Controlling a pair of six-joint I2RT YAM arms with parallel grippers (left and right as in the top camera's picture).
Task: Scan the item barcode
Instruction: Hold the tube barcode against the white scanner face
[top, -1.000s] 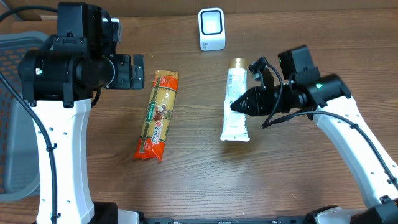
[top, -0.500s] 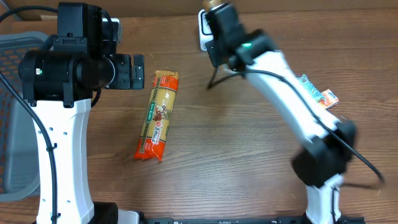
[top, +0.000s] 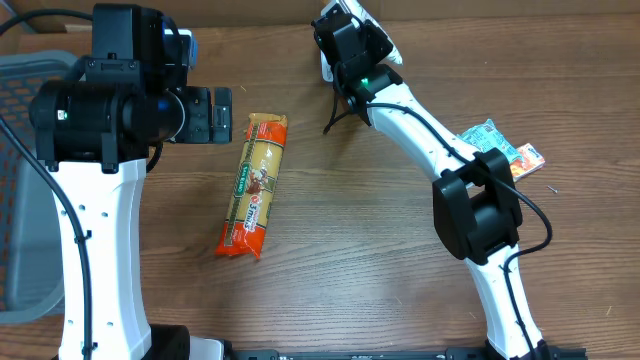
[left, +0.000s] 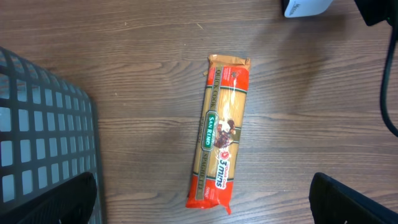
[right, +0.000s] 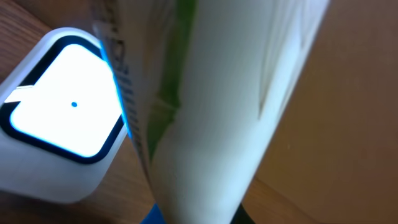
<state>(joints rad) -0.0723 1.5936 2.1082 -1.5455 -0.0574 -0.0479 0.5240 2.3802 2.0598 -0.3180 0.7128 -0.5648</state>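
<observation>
Right hand: clenched on the white tube, held up at the far side of the surface. The tube sits just in front of the scanner, whose face glows white; whether they touch cannot be told.

Left hand: released, fingers spread wide, grasping nothing, above the left part of the surface.

Pasta packet: flat on the surface, just right of the left hand.

Grey basket: at the left edge.

Snack packet: at the right, partly under the right arm.
</observation>
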